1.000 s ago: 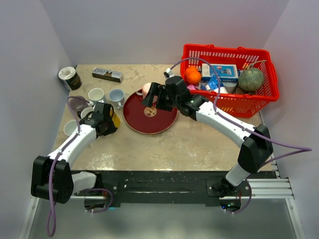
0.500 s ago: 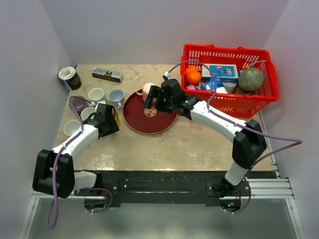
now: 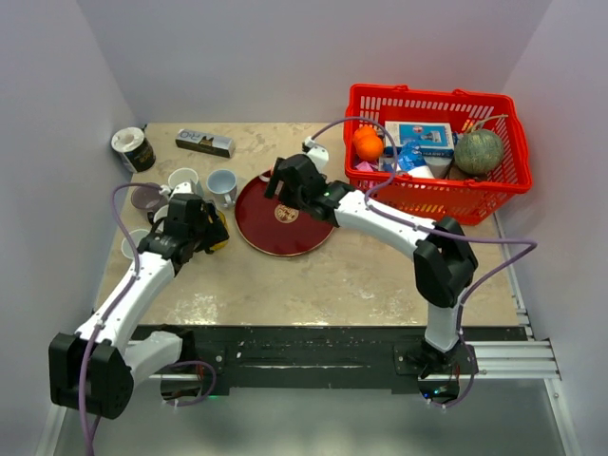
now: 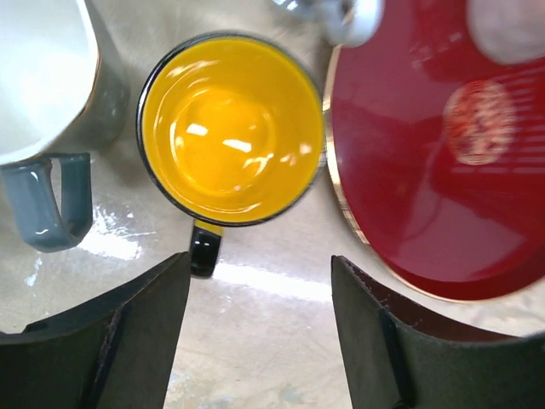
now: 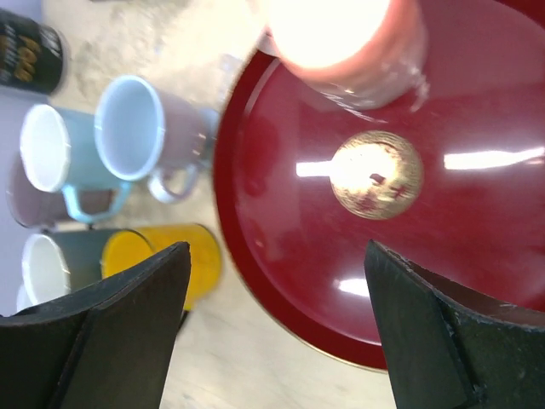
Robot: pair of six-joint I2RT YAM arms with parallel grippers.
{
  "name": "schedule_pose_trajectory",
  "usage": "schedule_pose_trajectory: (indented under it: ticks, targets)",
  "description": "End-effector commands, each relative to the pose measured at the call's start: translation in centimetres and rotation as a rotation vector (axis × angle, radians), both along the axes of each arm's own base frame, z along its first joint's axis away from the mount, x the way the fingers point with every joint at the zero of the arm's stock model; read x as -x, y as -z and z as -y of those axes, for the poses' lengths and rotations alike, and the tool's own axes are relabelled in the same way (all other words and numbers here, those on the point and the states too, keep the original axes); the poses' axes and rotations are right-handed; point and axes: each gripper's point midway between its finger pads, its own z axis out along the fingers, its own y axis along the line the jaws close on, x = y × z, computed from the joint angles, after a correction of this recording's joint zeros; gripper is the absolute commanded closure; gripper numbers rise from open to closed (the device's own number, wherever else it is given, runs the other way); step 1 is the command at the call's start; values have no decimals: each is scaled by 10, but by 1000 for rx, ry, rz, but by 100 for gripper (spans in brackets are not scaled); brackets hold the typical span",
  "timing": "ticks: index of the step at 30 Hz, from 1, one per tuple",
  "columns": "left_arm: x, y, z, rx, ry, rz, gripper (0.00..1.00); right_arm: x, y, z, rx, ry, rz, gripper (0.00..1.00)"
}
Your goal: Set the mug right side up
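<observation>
A yellow mug (image 4: 230, 128) with a yellow outside and black handle stands upright on the table, mouth up, just left of the red plate (image 4: 426, 170). My left gripper (image 4: 260, 273) hovers above it, open, nothing between its fingers. In the top view it (image 3: 190, 217) covers most of the yellow mug (image 3: 218, 231). A pink mug (image 5: 341, 38) stands at the far edge of the red plate (image 5: 341, 256); glare hides which end is up. Above the plate, near that mug, my right gripper (image 5: 277, 256) is open and empty, and it (image 3: 285, 176) hides the mug from above.
Several more mugs stand upright left of the plate: a white one (image 3: 182, 180), a lavender one (image 3: 222, 183) and a grey-blue one (image 4: 43, 85) touching the yellow mug. A tin (image 3: 133, 149) and a box (image 3: 204, 142) lie at the back left. A red basket (image 3: 513, 180) of groceries fills the back right.
My left jaws have opened and let go of the yellow mug, which now stands alone. The right gripper has moved down over the plate towards the pink mug.
</observation>
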Motion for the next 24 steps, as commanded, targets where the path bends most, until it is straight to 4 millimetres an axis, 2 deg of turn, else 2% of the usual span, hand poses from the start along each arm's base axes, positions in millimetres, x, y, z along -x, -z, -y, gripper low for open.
schedule_pose_trajectory:
  ticks: [1,2,6,11,13,14,15,17,18,20,24]
  targets:
    - [-7,-58,14,56,73,141,27,-26,-20,-14,-79,172,71,14]
    - [-7,-64,15,62,79,155,27,-30,-26,-18,-102,184,76,14]
    - [-4,-88,21,95,108,213,26,-44,-17,-22,-120,286,66,15]
    - [-7,-104,31,162,116,251,25,-55,-29,-37,-217,382,117,16]
    - [-7,-110,32,165,119,260,25,-61,-18,-43,-253,424,109,16]
    - [-7,-114,31,164,121,269,25,-66,-25,-46,-278,438,118,17]
    - [-6,-120,30,158,123,284,25,-70,-12,-51,-267,445,116,17]
    - [-4,-125,25,139,110,297,25,-78,-14,-55,-284,469,143,17]
    - [0,-132,21,125,100,318,25,-86,-5,-62,-286,473,168,17]
    - [2,-139,19,123,97,340,25,-94,-7,-63,-292,500,200,17]
    - [7,-139,17,117,98,333,24,-105,7,-59,-254,559,237,18]
